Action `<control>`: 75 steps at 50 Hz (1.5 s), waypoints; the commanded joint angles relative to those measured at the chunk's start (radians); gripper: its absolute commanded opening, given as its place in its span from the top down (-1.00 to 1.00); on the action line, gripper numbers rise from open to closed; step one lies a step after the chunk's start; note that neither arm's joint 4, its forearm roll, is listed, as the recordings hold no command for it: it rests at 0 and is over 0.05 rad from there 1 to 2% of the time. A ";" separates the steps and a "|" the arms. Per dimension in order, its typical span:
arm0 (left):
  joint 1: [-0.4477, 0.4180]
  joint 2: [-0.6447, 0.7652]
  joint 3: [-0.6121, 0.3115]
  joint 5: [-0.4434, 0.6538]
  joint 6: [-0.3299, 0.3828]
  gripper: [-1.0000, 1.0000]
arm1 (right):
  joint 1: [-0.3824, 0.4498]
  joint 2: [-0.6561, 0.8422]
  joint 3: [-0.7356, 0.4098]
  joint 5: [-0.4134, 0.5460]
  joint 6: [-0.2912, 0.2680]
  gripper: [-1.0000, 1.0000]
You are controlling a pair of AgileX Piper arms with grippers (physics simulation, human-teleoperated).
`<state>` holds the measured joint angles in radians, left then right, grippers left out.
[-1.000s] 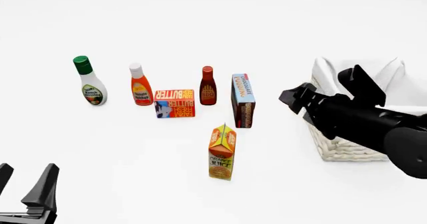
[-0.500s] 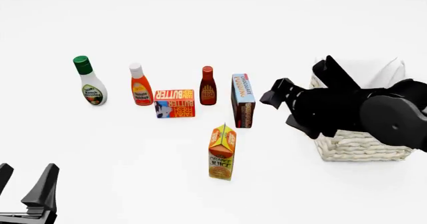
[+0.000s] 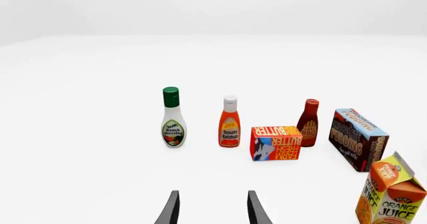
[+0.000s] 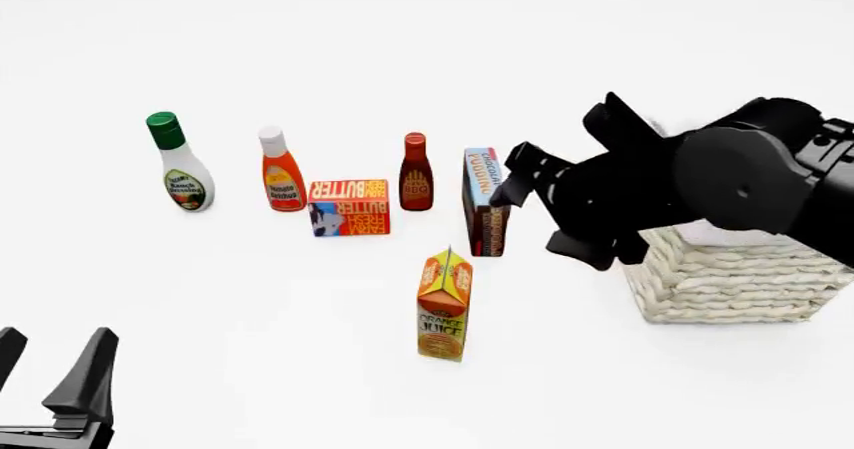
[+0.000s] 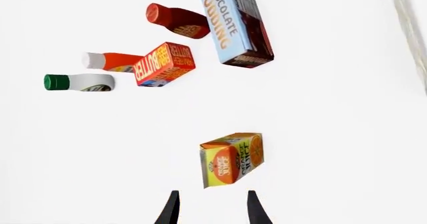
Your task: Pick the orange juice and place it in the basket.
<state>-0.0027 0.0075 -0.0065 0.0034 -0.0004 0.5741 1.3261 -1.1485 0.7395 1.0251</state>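
White surface (image 4: 267, 349) all round, groceries standing on it. I see the orange juice (image 4: 445, 305) upright at the near edge of the group, apart from the chocolate pudding box (image 4: 486, 201) behind it. The basket (image 4: 727, 279) sits to the right, partly hidden by my right arm. My right gripper (image 5: 209, 207) hangs in the air with its fingers apart, holding nothing, the carton in line beyond them. My left gripper (image 3: 209, 208) is low at the near left, likewise parted and empty.
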 commanded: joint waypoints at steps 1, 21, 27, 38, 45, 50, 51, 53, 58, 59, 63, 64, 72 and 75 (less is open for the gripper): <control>0.000 -0.002 0.001 0.000 0.000 -1.00 | 0.014 0.048 -0.093 0.101 0.009 -1.00; 0.000 -0.002 0.001 0.000 0.000 -1.00 | 0.046 0.129 -0.195 0.227 0.042 -1.00; 0.000 -0.002 0.001 0.000 0.000 -1.00 | 0.035 0.179 -0.266 0.285 0.019 -1.00; 0.000 -0.002 0.001 0.000 0.000 -1.00 | 0.024 0.261 -0.382 0.373 -0.008 -1.00; 0.000 -0.002 0.001 0.000 0.000 -1.00 | 0.045 0.295 -0.418 0.397 -0.002 -1.00; 0.000 -0.002 0.001 0.000 0.000 -1.00 | 0.034 0.349 -0.486 0.449 -0.044 -1.00; 0.000 -0.002 0.001 0.000 0.000 -1.00 | 0.066 0.348 -0.484 0.439 -0.030 -1.00; 0.000 -0.002 0.001 0.000 0.000 -1.00 | 0.047 0.372 -0.514 0.467 -0.050 -1.00; 0.000 -0.002 0.001 0.000 0.000 -1.00 | 0.042 0.393 -0.534 0.479 -0.062 -1.00; 0.000 -0.002 0.001 0.000 0.000 -1.00 | 0.037 0.397 -0.533 0.480 -0.069 -1.00; 0.000 -0.002 0.001 0.000 0.000 -1.00 | 0.031 0.410 -0.530 0.479 -0.085 -1.00; 0.000 -0.002 0.001 0.000 0.000 -1.00 | 0.032 0.411 -0.531 0.480 -0.083 -1.00; 0.000 -0.002 0.001 0.000 0.000 -1.00 | 0.015 0.432 -0.524 0.480 -0.119 -1.00; 0.000 -0.002 0.001 0.000 0.000 -1.00 | 0.015 0.434 -0.519 0.480 -0.124 -1.00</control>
<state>-0.0026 0.0074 -0.0066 0.0034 -0.0004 0.5974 1.7337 -1.6631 1.2111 0.9316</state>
